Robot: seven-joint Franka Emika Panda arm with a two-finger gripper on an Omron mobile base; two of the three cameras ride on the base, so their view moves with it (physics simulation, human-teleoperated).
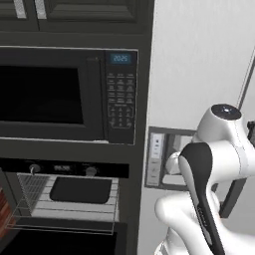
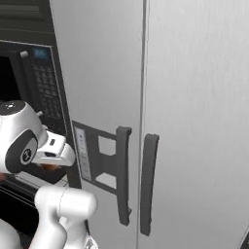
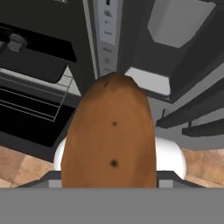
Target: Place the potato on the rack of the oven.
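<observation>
Here the rack (image 1: 74, 201) juts out of the open oven (image 1: 64, 169) below the microwave (image 1: 69, 94), a black tray (image 1: 81, 190) on its middle and bare bars around it. The arm (image 1: 209, 164) is folded before the fridge (image 2: 170, 97), right of the oven. The gripper (image 3: 109, 186) is clamped on the potato (image 3: 109, 135), which hides its fingertips.

Dark cabinets (image 1: 74, 10) above a black microwave (image 1: 67, 94) with keypad. Grey double-door fridge (image 2: 194, 97) to its right, two dark vertical handles (image 2: 148, 182), recessed dispenser (image 2: 99, 158). Tan tiled floor (image 3: 19, 168).
</observation>
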